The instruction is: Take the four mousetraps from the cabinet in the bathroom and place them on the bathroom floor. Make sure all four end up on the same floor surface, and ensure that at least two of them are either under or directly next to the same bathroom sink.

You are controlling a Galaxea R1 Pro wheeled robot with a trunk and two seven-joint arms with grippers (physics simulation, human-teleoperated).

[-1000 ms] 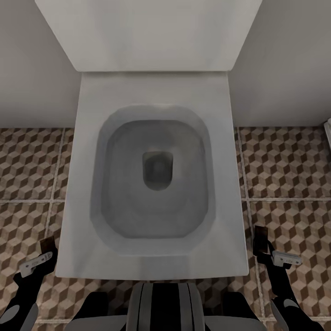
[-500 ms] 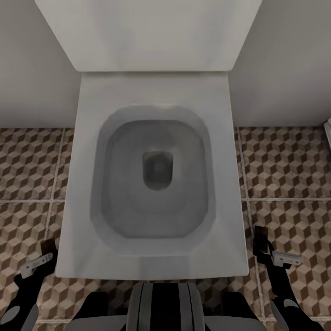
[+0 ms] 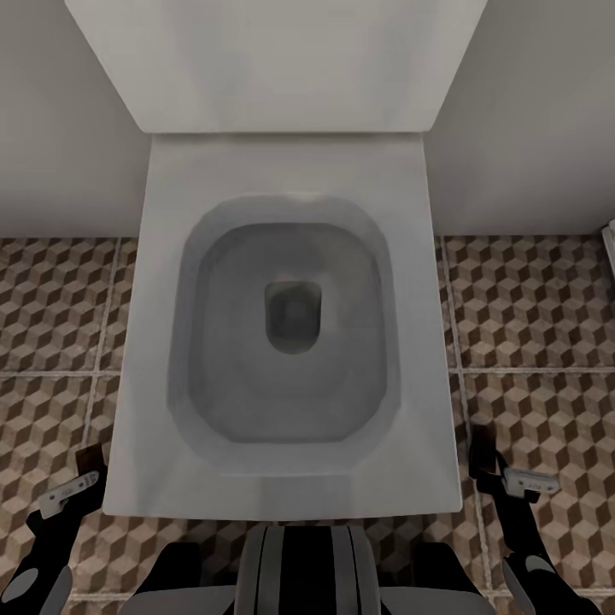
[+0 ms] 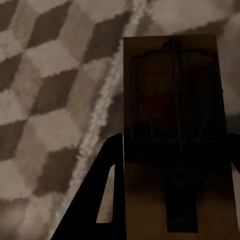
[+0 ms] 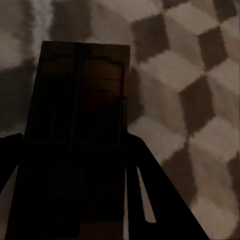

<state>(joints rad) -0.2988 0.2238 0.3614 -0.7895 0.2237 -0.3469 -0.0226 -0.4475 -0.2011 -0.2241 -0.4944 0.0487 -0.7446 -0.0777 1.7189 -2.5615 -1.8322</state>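
My left pincer [image 4: 175,200] grips one flat wooden mousetrap [image 4: 172,115], my right pincer [image 5: 75,200] grips another [image 5: 82,105], each over the cube-patterned tile floor [image 3: 530,299] flanking a white toilet [image 3: 286,478].

Very little differs from a second ago. Your right gripper [image 3: 483,451], closed on its mousetrap [image 3: 483,446], sits slightly lower in the head view than before, its grey bracket shifted the same small way. Your left gripper [image 3: 86,465], with its mousetrap [image 3: 86,459], now lies a little lower and nearer the robot than it did a second ago.
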